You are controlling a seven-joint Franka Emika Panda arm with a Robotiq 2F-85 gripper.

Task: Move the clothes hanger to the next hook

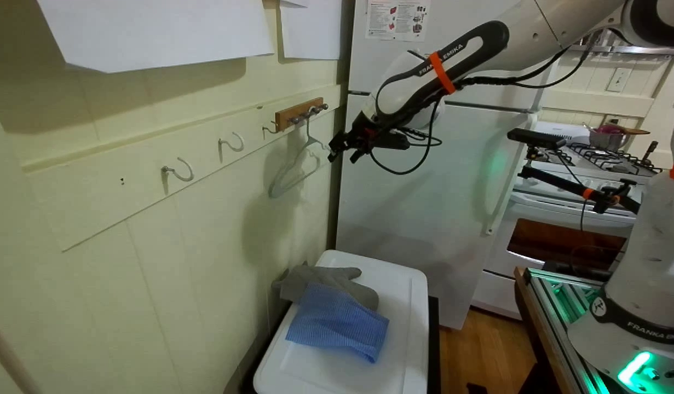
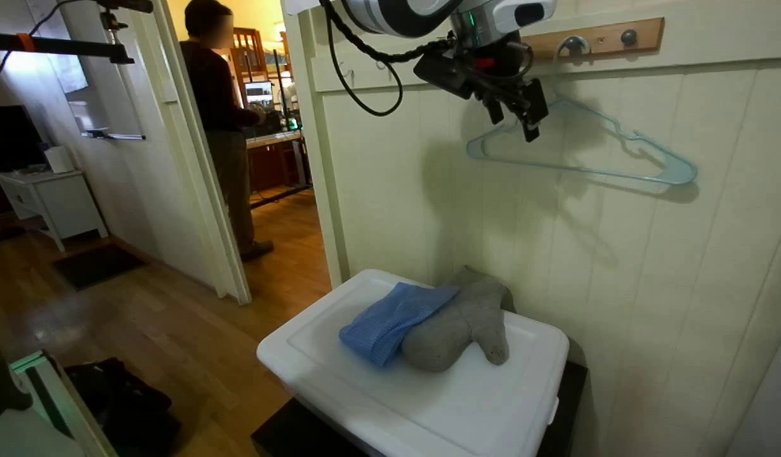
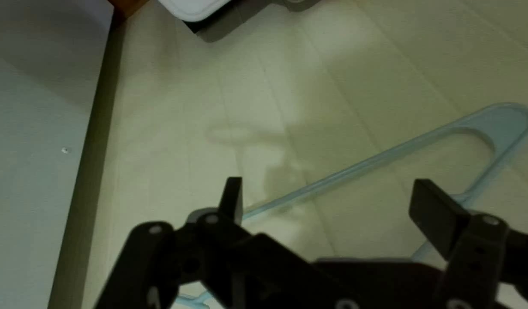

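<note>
Hanging from a brown wooden peg rail, the thin pale-blue plastic triangular clothes hanger sits near the black two-fingered gripper; jaws stand apart.

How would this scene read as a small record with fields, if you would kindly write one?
Rack: wooden, wall-mounted, with knobs
Hanger: pale blue, hanging from one knob
Gripper: open, near hanger; contact unclear
Wall hooks: curved, left of rack in both exterior views
Bin: white, lidded
On bin: gray mitt, blue cloth partly over it
Person: standing in the background
</note>
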